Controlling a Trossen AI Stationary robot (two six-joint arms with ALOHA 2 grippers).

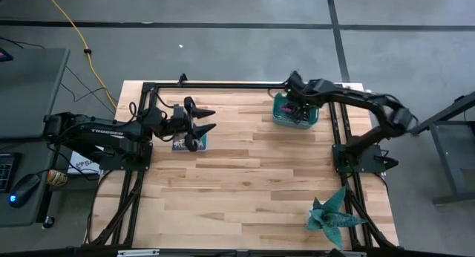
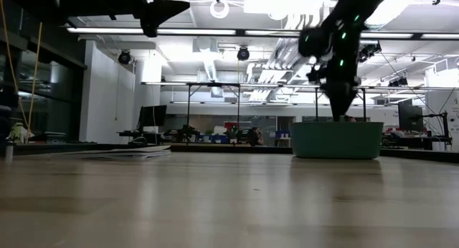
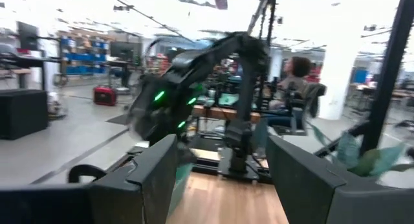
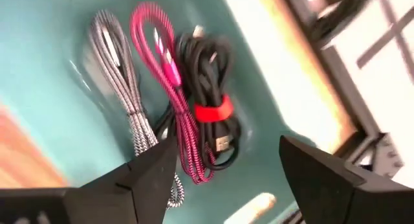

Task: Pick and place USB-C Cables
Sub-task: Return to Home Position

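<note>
Three coiled USB-C cables lie side by side on the floor of a teal bin (image 4: 52,56): a grey-white braided one (image 4: 119,88), a magenta one (image 4: 169,81) and a black one (image 4: 208,68) bound with a red tie. The bin (image 1: 283,117) stands at the table's far right. My right gripper (image 4: 228,144) hangs open above the cables, pointing steeply down, with nothing between its fingers. In the low view the right arm (image 2: 337,76) comes down behind the bin's rim (image 2: 337,123). My left gripper (image 1: 202,121) waits open at the far left, held level above the table.
A small flat white-and-blue pad (image 1: 189,144) lies on the table under the left gripper. A spiky green plant (image 1: 334,212) stands near the front right corner. Black frame rails (image 1: 223,86) run along the table's far and side edges. A yellow cord (image 1: 74,34) hangs down by the table's far left corner.
</note>
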